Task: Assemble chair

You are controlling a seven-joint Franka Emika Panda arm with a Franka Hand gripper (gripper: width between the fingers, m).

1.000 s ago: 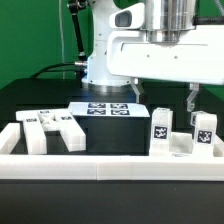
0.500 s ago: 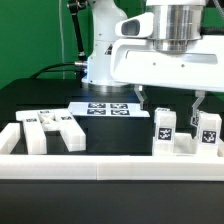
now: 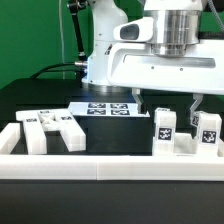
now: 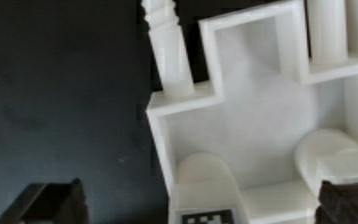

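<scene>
My gripper (image 3: 167, 103) is open and empty and hangs just above the chair parts at the exterior view's right. Two upright white tagged pieces (image 3: 163, 128) (image 3: 207, 130) stand there against the border wall. One finger (image 3: 140, 100) is to the left of the nearer piece and the other (image 3: 195, 104) is between the two. In the wrist view my gripper (image 4: 202, 205) straddles a white tagged part (image 4: 229, 130), with dark fingertips (image 4: 51, 205) on either side and apart from it. A threaded leg (image 4: 158, 25) lies beside that part. More white chair pieces (image 3: 50, 128) lie at the left.
The marker board (image 3: 105, 108) lies flat on the black table behind the parts. A long white border wall (image 3: 110, 165) runs along the front, with a short side wall at the left (image 3: 8, 135). The robot's base (image 3: 100, 60) stands at the back.
My gripper has dropped a little over the right-hand pieces. It stays open. The right-hand pieces have moved slightly to the right.
</scene>
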